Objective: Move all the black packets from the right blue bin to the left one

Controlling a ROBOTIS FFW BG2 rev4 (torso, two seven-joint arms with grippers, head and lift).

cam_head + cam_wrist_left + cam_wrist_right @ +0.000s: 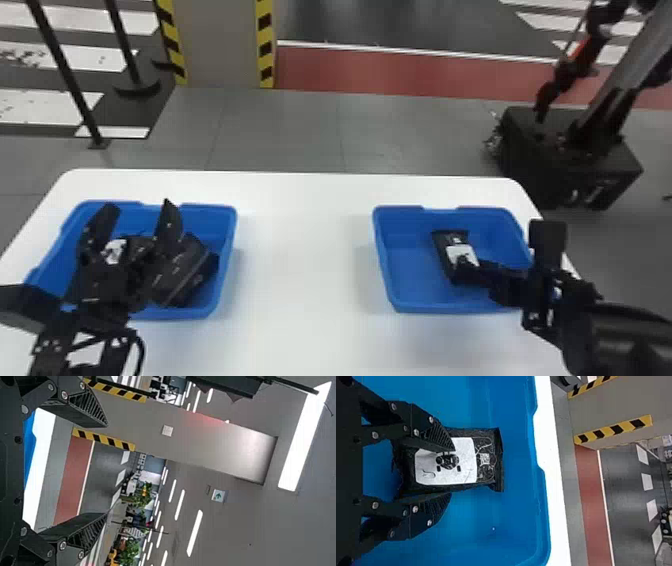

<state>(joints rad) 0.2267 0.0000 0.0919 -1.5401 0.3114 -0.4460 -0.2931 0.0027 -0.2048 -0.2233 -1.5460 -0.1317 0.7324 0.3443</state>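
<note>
We've got right gripper, jaws open, over white-labelled flat black packet inside right blue plastic bin; left gripper, jaws open, left of bin.

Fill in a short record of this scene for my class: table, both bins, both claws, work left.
table: white
left bin: blue, holding a pile of black packets; count unclear
right bin: blue, holding one black packet with a white label
left claw: open, above the left bin
right claw: at the labelled packet, fingers apart
work left: the labelled packet, not yet moved over
</note>
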